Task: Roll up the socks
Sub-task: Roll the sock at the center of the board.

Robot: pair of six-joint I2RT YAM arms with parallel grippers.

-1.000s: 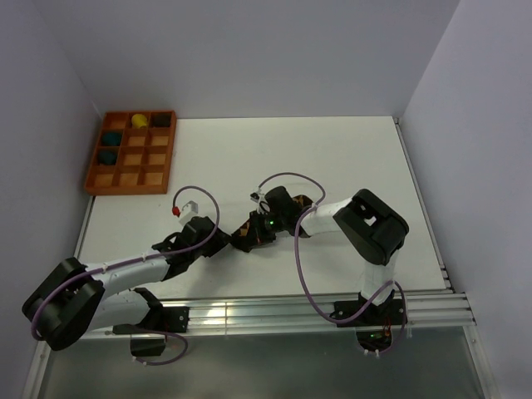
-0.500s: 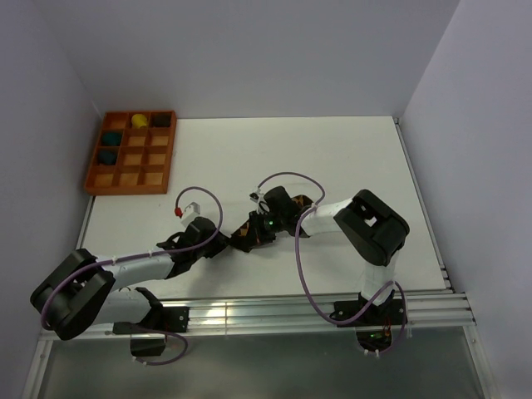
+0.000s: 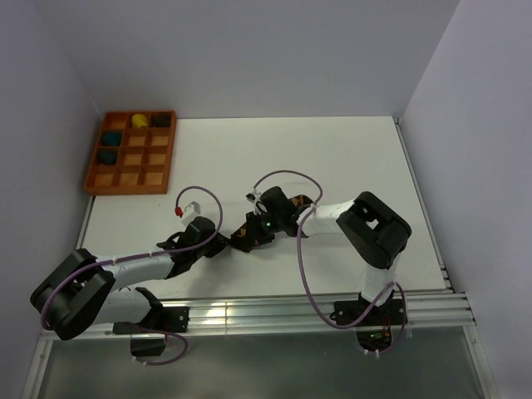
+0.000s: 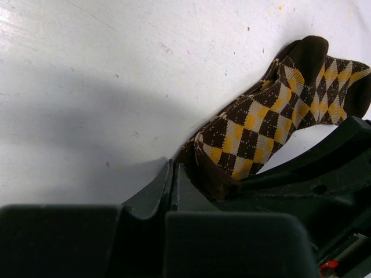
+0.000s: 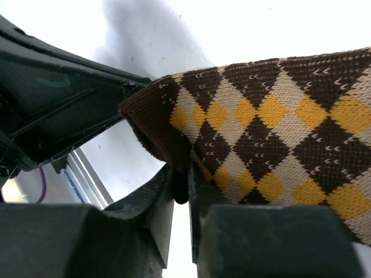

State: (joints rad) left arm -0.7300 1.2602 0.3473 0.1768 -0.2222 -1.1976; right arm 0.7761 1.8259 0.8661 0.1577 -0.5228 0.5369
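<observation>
A brown, yellow and cream argyle sock [image 3: 243, 239] lies on the white table between my two grippers. My left gripper [image 3: 223, 243] is shut, with its tip [image 4: 174, 165] at the corner of the sock's brown cuff [image 4: 255, 124]. My right gripper [image 3: 251, 230] is shut on the cuff's edge [image 5: 188, 168], and dark fabric shows between its fingers. The sock's body [image 5: 266, 127] stretches away to the right. The right gripper's black body [image 5: 58, 98] meets the cuff's other corner. The sock's far end [image 3: 304, 199] shows behind the right wrist.
An orange compartment tray [image 3: 91, 170] stands at the back left. It holds two teal rolled socks [image 3: 111, 138], a yellow one [image 3: 139, 120] and a dark one [image 3: 161, 120]. The table's front rail [image 3: 274, 312] runs close behind the arm bases.
Both grippers have stayed in place together with the sock's cuff end. The left arm has closed its gripper.
</observation>
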